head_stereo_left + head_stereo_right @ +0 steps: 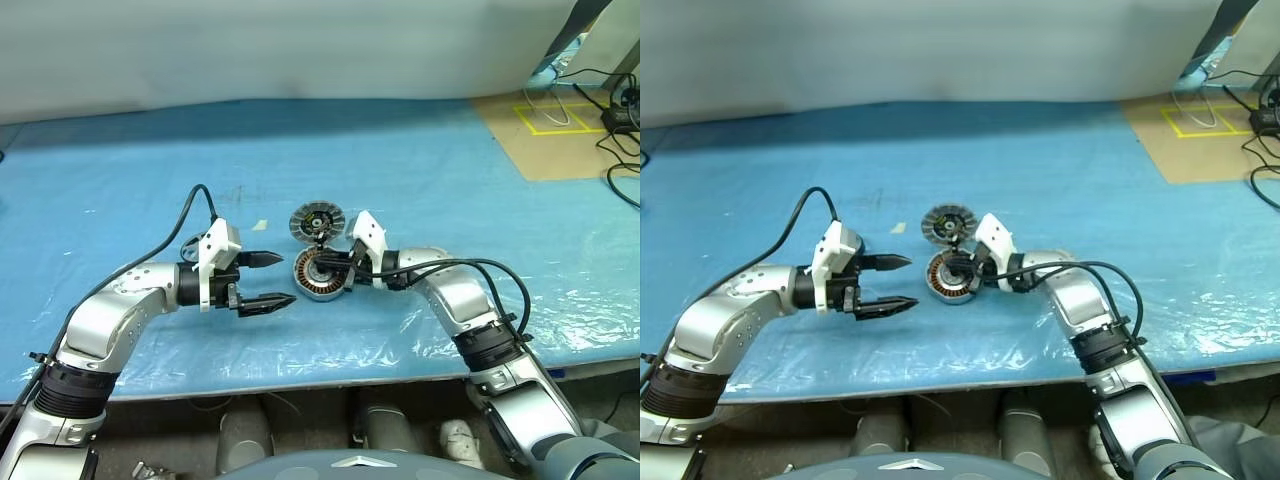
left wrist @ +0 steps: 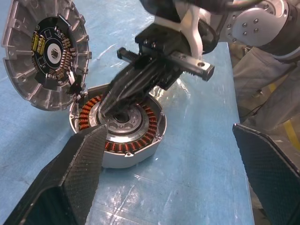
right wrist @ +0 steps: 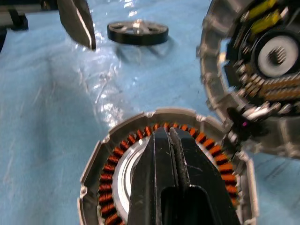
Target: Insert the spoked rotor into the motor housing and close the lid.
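The motor housing [image 1: 318, 275] sits on the blue desk [image 1: 450, 200] between my two hands, its lid [image 1: 317, 222] propped on edge against its far rim, ribbed face showing, and the spoked rotor [image 3: 137, 33] lies flat on the desk a little way off. My right hand [image 1: 330, 268] is pinched shut, holding nothing, its tips over the silver hub; my left hand [image 1: 268, 281] hangs wide open and empty just beside the housing. I judge the rotor rigid, smooth metal (slippery, probably), best taken across its rim.

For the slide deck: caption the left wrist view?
Shut right gripper over the motor housing hub, ribbed lid propped open behind.
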Tool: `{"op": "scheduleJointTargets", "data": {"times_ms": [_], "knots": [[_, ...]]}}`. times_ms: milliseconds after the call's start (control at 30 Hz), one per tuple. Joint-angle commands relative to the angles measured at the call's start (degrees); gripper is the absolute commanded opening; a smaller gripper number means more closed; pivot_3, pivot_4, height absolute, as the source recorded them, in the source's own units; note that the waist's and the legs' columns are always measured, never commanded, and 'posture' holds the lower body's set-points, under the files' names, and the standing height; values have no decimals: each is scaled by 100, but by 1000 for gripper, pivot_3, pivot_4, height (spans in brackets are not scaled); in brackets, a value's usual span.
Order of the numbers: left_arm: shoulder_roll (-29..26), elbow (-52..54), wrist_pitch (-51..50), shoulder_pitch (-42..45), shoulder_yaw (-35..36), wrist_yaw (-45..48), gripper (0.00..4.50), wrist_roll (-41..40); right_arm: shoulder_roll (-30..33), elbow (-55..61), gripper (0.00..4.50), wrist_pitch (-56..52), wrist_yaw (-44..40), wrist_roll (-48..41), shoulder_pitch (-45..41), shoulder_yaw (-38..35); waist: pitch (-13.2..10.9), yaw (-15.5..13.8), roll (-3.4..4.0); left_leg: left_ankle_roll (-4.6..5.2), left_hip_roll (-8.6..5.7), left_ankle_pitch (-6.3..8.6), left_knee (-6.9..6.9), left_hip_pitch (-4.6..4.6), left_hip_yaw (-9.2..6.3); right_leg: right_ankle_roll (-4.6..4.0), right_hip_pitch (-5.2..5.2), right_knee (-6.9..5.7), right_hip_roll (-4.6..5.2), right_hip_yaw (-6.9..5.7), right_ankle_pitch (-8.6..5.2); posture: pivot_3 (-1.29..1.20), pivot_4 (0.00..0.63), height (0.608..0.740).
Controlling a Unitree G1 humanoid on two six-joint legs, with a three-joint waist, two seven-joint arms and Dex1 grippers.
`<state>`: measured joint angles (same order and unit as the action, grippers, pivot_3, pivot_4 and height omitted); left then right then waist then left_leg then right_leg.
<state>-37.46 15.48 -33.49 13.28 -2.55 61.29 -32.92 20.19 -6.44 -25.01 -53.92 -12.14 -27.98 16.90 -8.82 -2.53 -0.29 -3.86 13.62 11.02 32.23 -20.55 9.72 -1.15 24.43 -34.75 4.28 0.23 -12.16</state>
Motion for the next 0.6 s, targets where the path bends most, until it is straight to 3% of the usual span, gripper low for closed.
{"op": "scheduleJointTargets", "data": {"times_ms": [33, 133, 600], "knots": [[-38, 70, 122, 5, 85, 63, 4500, -39, 56, -331, 28, 175, -164, 239, 93, 272, 0, 0, 0, 0, 1, 0, 1, 3, 0, 0, -2, -1, 0, 0, 0, 0, 150, 740], [-37, 102, 125, -31, 99, 45, 4500, -45, 335, -910, 28, 954, 25, 1247, 193, 963, 3, 5, -1, 0, 0, 0, 2, 17, 1, 0, -13, -1, 0, 3, -1, 0, 150, 740], [76, 195, 111, 7, 25, -83, 4500, -33, 547, -1463, 28, 1324, 190, 2110, 304, 1358, 78, 5, -13, 26, -5, 18, -4, 145, 2, 50, -133, 3, 7, 9, -35, 0, 150, 740]]}}
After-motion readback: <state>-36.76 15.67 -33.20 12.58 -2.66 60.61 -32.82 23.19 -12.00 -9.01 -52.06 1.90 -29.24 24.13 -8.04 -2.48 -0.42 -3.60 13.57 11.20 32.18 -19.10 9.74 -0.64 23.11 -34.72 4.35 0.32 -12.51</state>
